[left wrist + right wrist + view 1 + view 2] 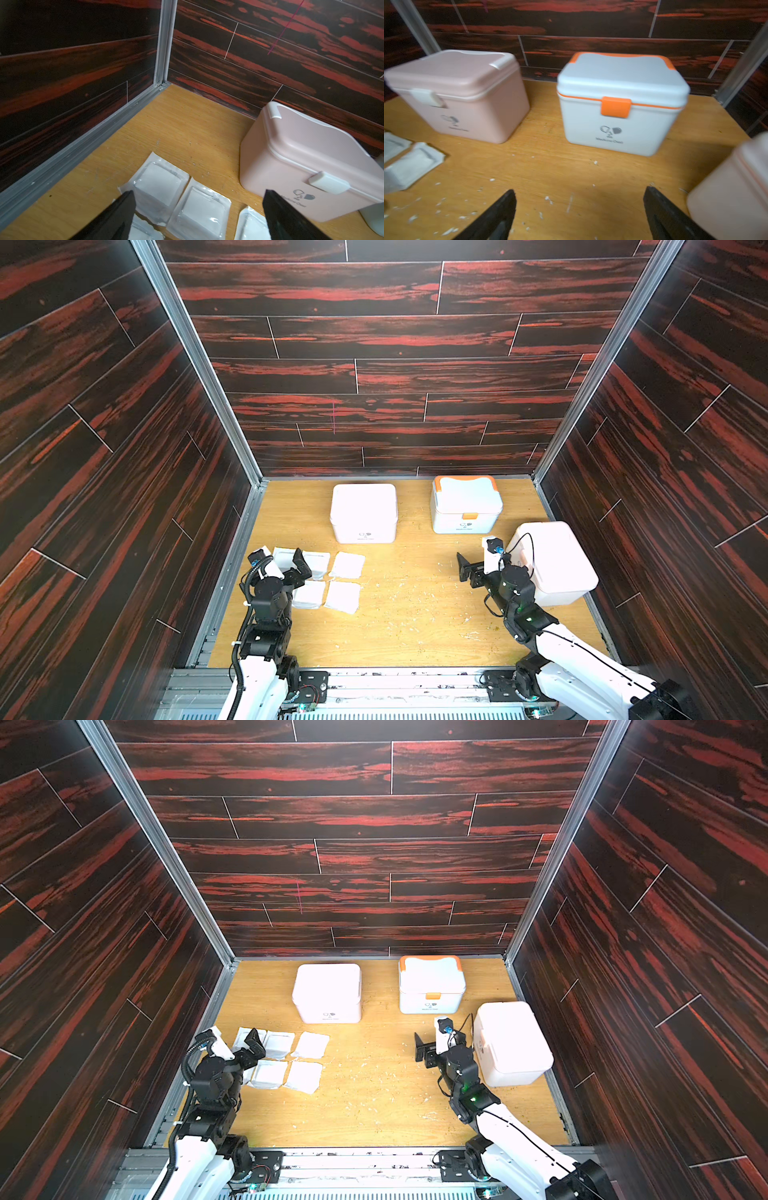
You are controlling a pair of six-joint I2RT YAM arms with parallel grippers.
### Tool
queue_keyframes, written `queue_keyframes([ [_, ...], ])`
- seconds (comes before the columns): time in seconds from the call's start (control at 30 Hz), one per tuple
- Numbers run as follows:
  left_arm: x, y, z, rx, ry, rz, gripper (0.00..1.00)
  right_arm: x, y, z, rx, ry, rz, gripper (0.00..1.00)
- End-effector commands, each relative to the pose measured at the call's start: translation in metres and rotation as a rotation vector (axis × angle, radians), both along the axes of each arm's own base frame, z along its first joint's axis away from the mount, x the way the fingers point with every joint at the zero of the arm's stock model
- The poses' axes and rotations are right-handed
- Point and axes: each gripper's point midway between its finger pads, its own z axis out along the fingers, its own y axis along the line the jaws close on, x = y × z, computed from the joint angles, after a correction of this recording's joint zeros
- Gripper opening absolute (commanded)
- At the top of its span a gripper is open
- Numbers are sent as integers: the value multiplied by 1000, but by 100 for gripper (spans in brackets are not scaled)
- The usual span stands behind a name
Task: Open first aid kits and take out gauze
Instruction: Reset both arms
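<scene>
Pink plastic kit (291,158), gauze packets (199,209) (flat, glossy)

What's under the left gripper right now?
The left gripper, jaws open, is over the gauze packets, which lie flat on the table. Five packets show in both top views. It covers parts of two of them, and anything beneath the packets is hidden.
</scene>
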Motion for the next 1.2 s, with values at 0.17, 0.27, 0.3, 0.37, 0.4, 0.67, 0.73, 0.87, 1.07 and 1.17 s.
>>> queue_keyframes([
  [0.17, 25, 25, -23, 131, 117, 119, 100, 12, -66, 20, -14, -92, -265, 99],
  [0.27, 39, 29, -37, 174, 157, 122, 100, 13, -86, 12, -19, -97, -329, 99],
  [0.3, 45, 31, -45, 182, 179, 127, 100, 13, -93, 6, -13, -97, -351, 99],
  [0.37, 58, 36, -53, 181, 198, 141, 100, 12, -100, -9, 8, -87, -363, 99],
  [0.4, 64, 35, -55, 181, 223, 129, 100, 13, -103, -16, 13, -78, -368, 99],
  [0.67, 95, 45, -59, 196, 196, 152, 100, 38, -115, -9, -20, -144, -405, 99],
  [0.73, 101, 46, -72, 191, 180, 153, 100, 41, -118, -7, -30, -175, -409, 99],
  [0.87, 103, 38, -73, 192, 134, 107, 100, 47, -122, -2, -13, -216, -387, 99],
  [1.07, 101, 37, -77, 196, 177, 92, 100, 54, -122, -11, 5, -228, -330, 99],
  [1.17, 102, 36, -77, 198, 177, 84, 100, 59, -114, -23, -12, -229, -268, 99],
])
